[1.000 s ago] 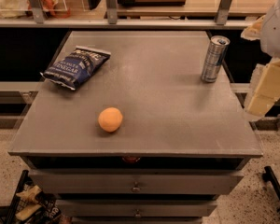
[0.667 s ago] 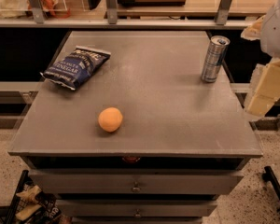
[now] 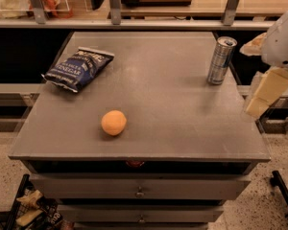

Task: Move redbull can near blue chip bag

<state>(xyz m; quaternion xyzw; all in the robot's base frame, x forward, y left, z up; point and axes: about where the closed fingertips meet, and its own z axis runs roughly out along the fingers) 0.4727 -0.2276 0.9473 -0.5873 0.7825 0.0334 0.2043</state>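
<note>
Tabletop edge [image 3: 248,124]: claw [image 3: 257,104] near redbull can [image 3: 221,61]

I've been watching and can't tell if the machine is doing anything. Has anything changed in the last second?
Yes, the gripper moved lower. The gripper hangs beyond the table's right edge, apart from the redbull can, which stands at the back right. The blue chip bag lies at the back left and the orange ball sits nearer the front.

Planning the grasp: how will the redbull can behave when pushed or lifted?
The redbull can stands upright, tall and slim, so a high push would probably tip it; once down, it would likely roll. Its smooth metal wall may be slippery. The gripper hangs just right of the table.
</note>
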